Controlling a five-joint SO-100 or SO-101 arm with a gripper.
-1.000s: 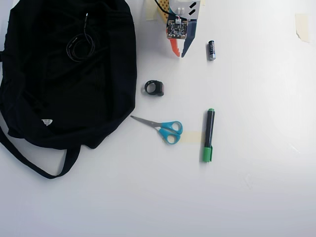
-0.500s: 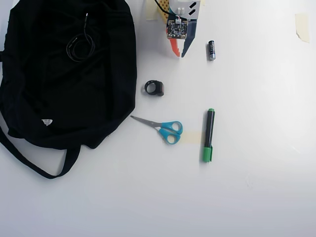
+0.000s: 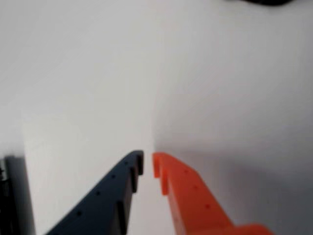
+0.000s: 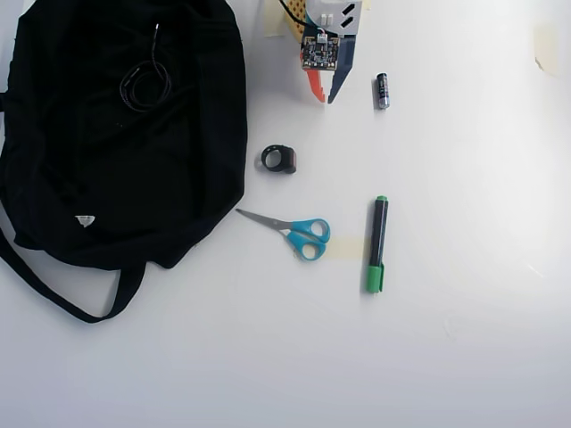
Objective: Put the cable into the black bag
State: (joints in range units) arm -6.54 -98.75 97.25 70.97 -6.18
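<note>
The black cable (image 4: pixel 143 82) lies coiled on the black bag (image 4: pixel 107 178), which is spread flat at the left of the overhead view. My gripper (image 4: pixel 325 99) is at the top centre, to the right of the bag and apart from it. In the wrist view the gripper (image 3: pixel 148 164) has one dark blue finger and one orange finger, their tips nearly together with nothing between them, over bare white table. The cable and bag are out of the wrist view.
On the white table lie a small black ring-like object (image 4: pixel 279 159), blue-handled scissors (image 4: pixel 294 231), a green and black marker (image 4: pixel 377 242) and a small battery (image 4: pixel 382 91). A dark shape (image 3: pixel 7 196) shows at the wrist view's lower left edge.
</note>
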